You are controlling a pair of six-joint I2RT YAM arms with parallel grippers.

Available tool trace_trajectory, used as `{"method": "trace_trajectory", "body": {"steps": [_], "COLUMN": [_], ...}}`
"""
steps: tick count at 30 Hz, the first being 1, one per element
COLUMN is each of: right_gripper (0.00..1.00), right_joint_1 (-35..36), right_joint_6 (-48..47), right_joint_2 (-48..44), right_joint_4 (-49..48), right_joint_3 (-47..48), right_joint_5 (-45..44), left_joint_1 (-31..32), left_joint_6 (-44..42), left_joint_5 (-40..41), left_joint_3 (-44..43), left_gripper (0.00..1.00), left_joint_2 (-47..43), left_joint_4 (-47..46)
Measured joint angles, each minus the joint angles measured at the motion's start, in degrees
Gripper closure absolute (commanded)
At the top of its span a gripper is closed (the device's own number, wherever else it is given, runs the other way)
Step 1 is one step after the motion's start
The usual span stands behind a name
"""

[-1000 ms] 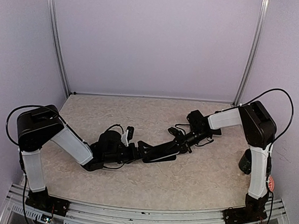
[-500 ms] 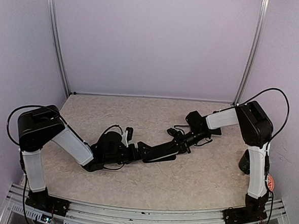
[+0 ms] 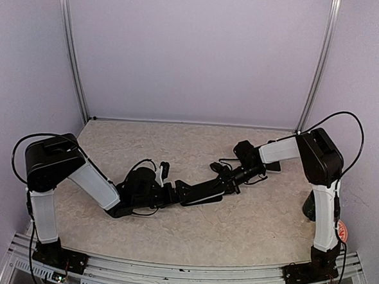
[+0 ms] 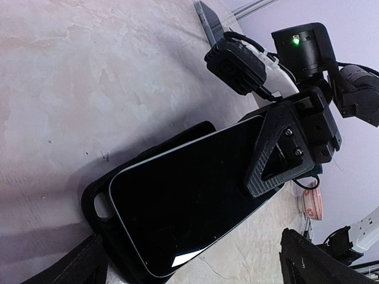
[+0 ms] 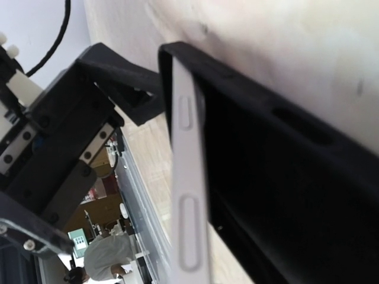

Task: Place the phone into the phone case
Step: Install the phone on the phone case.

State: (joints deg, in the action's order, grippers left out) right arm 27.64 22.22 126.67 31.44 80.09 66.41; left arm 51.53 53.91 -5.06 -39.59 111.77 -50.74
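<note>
2 tools of mine meet over the desk [image 4: 89,77]. My left tool [image 3: 173,191] stands wide open, 1 jaw on either side of the phone [image 4: 189,201]. My right tool [image 3: 222,182] is closed, 1 finger [image 4: 278,151] lying across the screen's far end. The phone rests screen up in the dark phone case [image 4: 98,204], 1 long edge raised above the rim.

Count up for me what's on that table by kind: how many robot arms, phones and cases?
Robot arms: 2, the left arm and the right arm
Black phone: 1
Dark phone case: 1
Total: 4
</note>
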Motion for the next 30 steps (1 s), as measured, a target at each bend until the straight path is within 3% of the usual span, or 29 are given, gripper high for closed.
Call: {"method": "trace_trajectory", "body": {"steps": [21,30], "right_gripper": [1.0,1.0], "right_joint_1": [1.6,2.0], "right_joint_6": [2.2,5.7], "right_joint_2": [0.8,-1.4], "right_joint_4": [-1.1,-7.0], "right_joint_3": [1.6,-2.1], "right_joint_5": [0.0,-0.5], "left_joint_1": [0.0,-0.1], "left_joint_6": [0.3,0.3], "left_joint_5": [0.6,0.5], "left_joint_3": [-0.3,0.7], "left_gripper": [0.01,0.01], "left_joint_2": [0.3,0.1], "left_joint_4": [0.0,-1.5]}}
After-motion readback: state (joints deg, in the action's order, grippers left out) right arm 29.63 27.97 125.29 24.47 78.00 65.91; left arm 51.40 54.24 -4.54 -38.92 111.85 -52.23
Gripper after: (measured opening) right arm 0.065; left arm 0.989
